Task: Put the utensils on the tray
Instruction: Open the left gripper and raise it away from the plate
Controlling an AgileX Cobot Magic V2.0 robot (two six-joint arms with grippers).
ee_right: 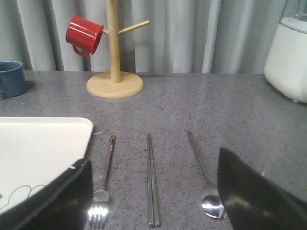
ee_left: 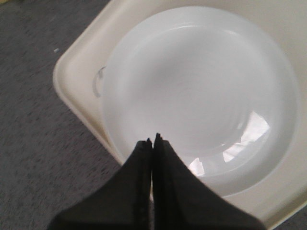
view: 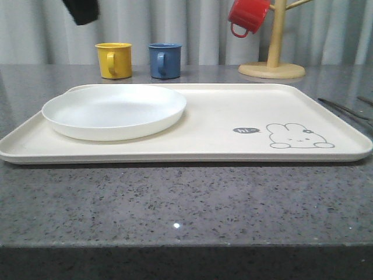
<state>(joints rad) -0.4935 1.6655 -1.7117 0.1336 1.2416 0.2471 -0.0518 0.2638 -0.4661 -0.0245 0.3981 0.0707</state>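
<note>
Three silver utensils lie side by side on the grey counter just right of the cream tray (ee_right: 38, 148): a fork (ee_right: 103, 182) nearest the tray, then chopsticks (ee_right: 151, 182), then a spoon (ee_right: 204, 177). My right gripper (ee_right: 154, 160) hangs open above them, its fingers (ee_right: 62, 201) spread wide to either side of the chopsticks and holding nothing. In the front view, thin utensil handles (view: 344, 109) show beside the tray (view: 233, 125) at its right end. My left gripper (ee_left: 153, 140) is shut and empty, above the white plate (ee_left: 196, 96) at the tray's left end.
The round white plate (view: 113, 111) takes up the tray's left half; the rabbit drawing (view: 297, 137) is at its right. A yellow mug (view: 113, 60) and a blue mug (view: 164, 60) stand behind the tray. A wooden mug tree (view: 274, 52) holds a red mug (view: 247, 16). A white appliance (ee_right: 290, 52) stands far right.
</note>
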